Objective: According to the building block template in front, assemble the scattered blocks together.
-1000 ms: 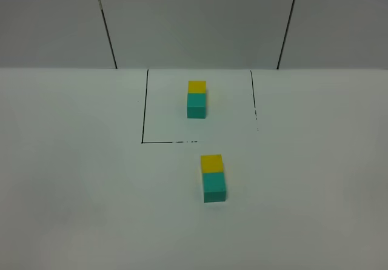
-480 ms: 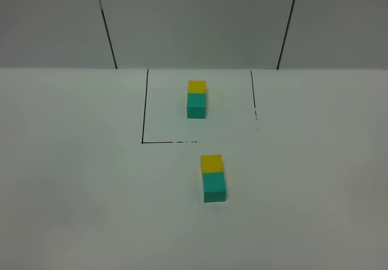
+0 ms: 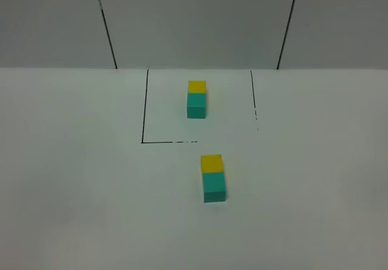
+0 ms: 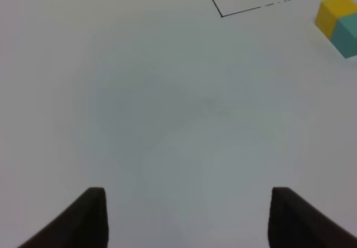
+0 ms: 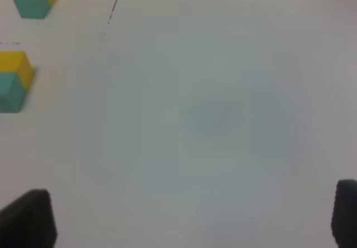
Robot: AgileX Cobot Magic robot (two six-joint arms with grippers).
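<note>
Your yellow block (image 3: 211, 162) and teal block (image 3: 214, 187) already touch, matching the template (image 3: 196, 99). Both jaws hang open, empty, well away. Nothing left to join.

The building block template (image 3: 196, 99) sits upper centre inside the black outline (image 3: 144, 112); the scattered blocks (image 3: 213, 178) stand joined below it.

Template (image 3: 196, 100) inside outline — scattered blocks (image 3: 213, 178) joined, yellow behind teal.
</note>
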